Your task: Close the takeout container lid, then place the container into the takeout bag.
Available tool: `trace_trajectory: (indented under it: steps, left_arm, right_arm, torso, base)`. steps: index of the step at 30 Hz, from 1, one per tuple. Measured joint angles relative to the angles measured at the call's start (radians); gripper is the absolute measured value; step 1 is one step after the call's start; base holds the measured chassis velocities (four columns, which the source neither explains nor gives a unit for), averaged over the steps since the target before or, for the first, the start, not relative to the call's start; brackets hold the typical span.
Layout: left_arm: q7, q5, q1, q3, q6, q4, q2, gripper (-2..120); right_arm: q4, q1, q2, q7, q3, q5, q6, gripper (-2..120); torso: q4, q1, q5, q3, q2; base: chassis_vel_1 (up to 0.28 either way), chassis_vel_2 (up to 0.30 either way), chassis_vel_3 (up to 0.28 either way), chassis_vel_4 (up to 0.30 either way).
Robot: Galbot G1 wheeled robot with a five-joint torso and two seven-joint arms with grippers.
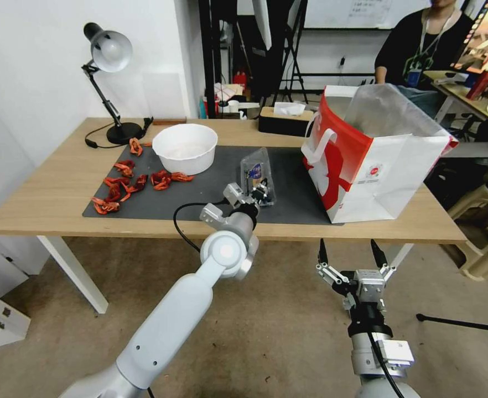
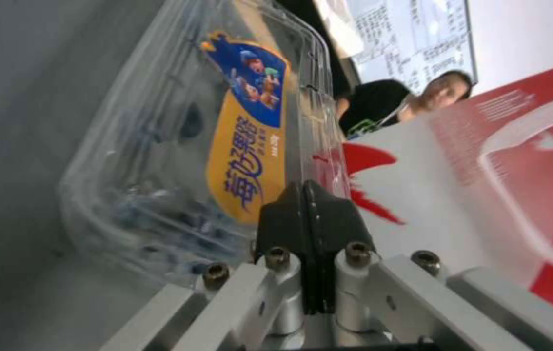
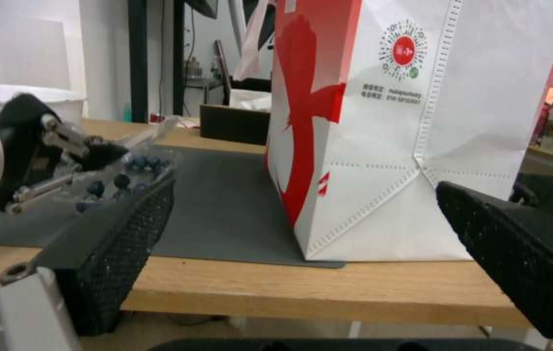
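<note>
- The takeout container (image 1: 258,176) is seen on the grey mat (image 1: 211,188), left of the takeout bag (image 1: 374,160).
- The left gripper (image 1: 259,193) jaws are pressed together at its near edge; slipping is risked.
- The right gripper (image 1: 350,255) is held above table (image 1: 45,204) height, jaws apart.

Red-and-white bag (image 1: 366,166), grey mat (image 1: 211,188).

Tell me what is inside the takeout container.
Dark blueberries lie in the takeout container, seen through its clear plastic in the right wrist view. The label on the lid and the left gripper cover part of them, so their number stays unknown.
</note>
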Motion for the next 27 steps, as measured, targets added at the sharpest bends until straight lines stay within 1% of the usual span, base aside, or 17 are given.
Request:
trace_trajectory:
  steps: [10,16,18,20,22,24,25,26,27]
  left_arm:
    - [-0.026,0.041,-0.006,0.014,0.021,0.016,0.006,0]
    - [-0.035,0.057,-0.011,0.021,0.031,0.024,0.009,0]
    - [-0.036,0.061,-0.012,0.024,0.032,0.024,0.010,0]
    - [-0.036,0.065,-0.013,0.026,0.033,0.024,0.010,0]
    - [-0.036,0.065,-0.013,0.026,0.033,0.024,0.011,0]
    - [-0.036,0.067,-0.022,0.035,0.033,0.032,0.011,0]
    - [-0.036,0.067,-0.022,0.035,0.033,0.032,0.011,0]
    - [-0.036,0.067,-0.029,0.042,0.033,0.038,0.011,0]
    - [-0.036,0.067,-0.031,0.044,0.033,0.039,0.011,0]
  right_arm:
    - [0.001,0.007,-0.001,0.000,0.000,0.009,-0.003,100]
    - [0.008,0.034,-0.013,0.001,0.013,0.052,-0.027,100]
    - [0.017,0.063,-0.024,0.002,0.018,0.094,-0.058,100]
    - [0.026,0.110,-0.045,0.007,0.023,0.165,-0.105,100]
    - [0.027,0.120,-0.050,0.008,0.025,0.179,-0.115,100]
    - [0.041,0.179,-0.079,0.016,0.038,0.305,-0.194,100]
    - [0.041,0.179,-0.079,0.016,0.038,0.305,-0.194,100]
    - [0.050,0.197,-0.091,0.022,0.042,0.362,-0.225,100]
    - [0.053,0.205,-0.096,0.024,0.044,0.389,-0.240,100]
  torso:
    - [0.0000,0.000,0.0000,0.000,0.000]
    - [0.0000,0.000,0.0000,0.000,0.000]
    - [-0.0002,0.000,0.0000,0.000,0.000]
    - [-0.0001,0.000,0.0000,0.000,0.000]
    - [0.0000,0.000,0.0000,0.000,0.000]
    - [0.0003,0.000,0.0001,0.000,0.000]
    - [0.0003,0.000,0.0001,0.000,0.000]
    - [0.0000,0.000,0.0001,0.000,0.000]
    - [-0.0002,0.000,0.0000,0.000,0.000]
  base:
    - [0.000,0.000,0.000,0.000]
    - [0.000,0.000,0.000,0.000]
    - [0.000,0.000,0.000,0.000]
    - [0.000,0.000,0.000,0.000]
    - [0.000,0.000,0.000,0.000]
    - [0.000,0.000,0.000,0.000]
    - [0.000,0.000,0.000,0.000]
    - [0.000,0.000,0.000,0.000]
    - [0.000,0.000,0.000,0.000]
